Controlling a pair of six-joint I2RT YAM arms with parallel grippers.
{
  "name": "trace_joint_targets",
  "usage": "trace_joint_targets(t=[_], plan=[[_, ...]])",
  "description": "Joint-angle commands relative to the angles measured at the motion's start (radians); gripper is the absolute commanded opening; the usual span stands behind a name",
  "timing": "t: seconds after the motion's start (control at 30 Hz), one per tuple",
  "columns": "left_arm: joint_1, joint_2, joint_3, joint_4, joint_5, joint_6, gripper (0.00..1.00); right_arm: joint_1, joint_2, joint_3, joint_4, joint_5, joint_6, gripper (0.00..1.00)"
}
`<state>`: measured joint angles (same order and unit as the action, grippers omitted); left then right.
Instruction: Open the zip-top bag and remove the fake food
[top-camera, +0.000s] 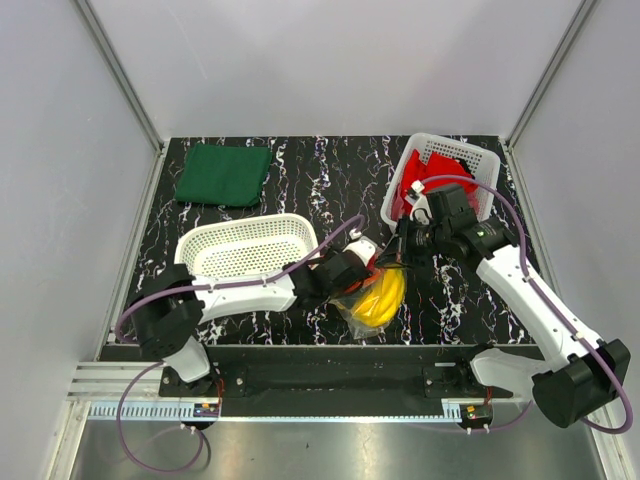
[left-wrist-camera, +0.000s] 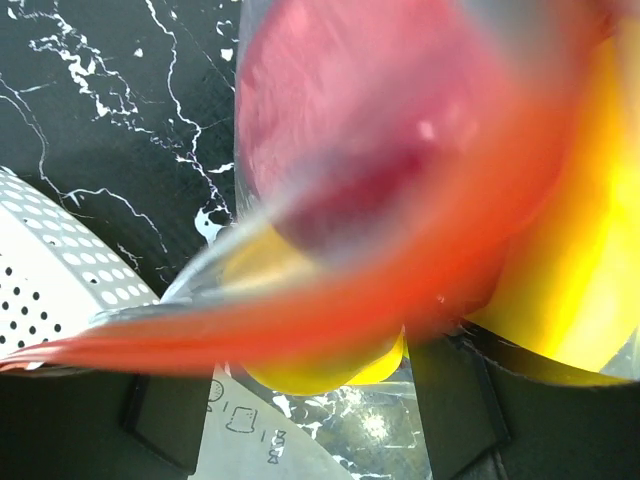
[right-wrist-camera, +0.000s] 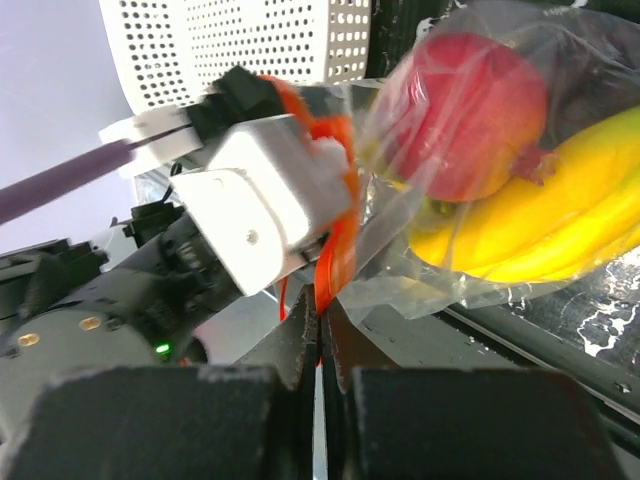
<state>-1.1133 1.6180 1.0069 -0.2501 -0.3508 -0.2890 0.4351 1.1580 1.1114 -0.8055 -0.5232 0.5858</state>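
Note:
The zip-top bag is held just above the table's near middle, with a yellow banana bunch and a red round fruit inside. My right gripper is shut on the bag's orange-red zip strip; in the top view it is at the bag's upper right. My left gripper is at the bag's upper left. In the left wrist view its fingers stand apart, and the blurred zip strip runs across them. Behind it are the red fruit and the yellow bananas.
A white mesh basket stands left of the bag, under my left forearm. A second white basket with a red cloth stands at the back right. A green cloth lies at the back left. The black frame rail runs along the near edge.

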Motion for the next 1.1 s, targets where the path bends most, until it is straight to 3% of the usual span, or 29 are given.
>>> trace_joint_targets(t=[0.0, 0.5, 0.87, 1.07], plan=[[0.001, -0.090, 0.005, 0.023, 0.007, 0.034, 0.00, 0.004, -0.032, -0.022, 0.048, 0.043, 0.006, 0.00], [0.024, -0.242, 0.156, -0.040, 0.030, -0.062, 0.00, 0.005, -0.061, 0.017, -0.018, 0.100, -0.021, 0.00], [0.023, -0.703, -0.152, 0.350, 0.124, 0.036, 0.00, 0.004, -0.083, 0.031, -0.073, 0.181, -0.030, 0.00], [0.084, -0.793, -0.107, 0.040, -0.043, -0.010, 0.00, 0.004, -0.107, 0.031, -0.078, 0.177, -0.023, 0.00]])
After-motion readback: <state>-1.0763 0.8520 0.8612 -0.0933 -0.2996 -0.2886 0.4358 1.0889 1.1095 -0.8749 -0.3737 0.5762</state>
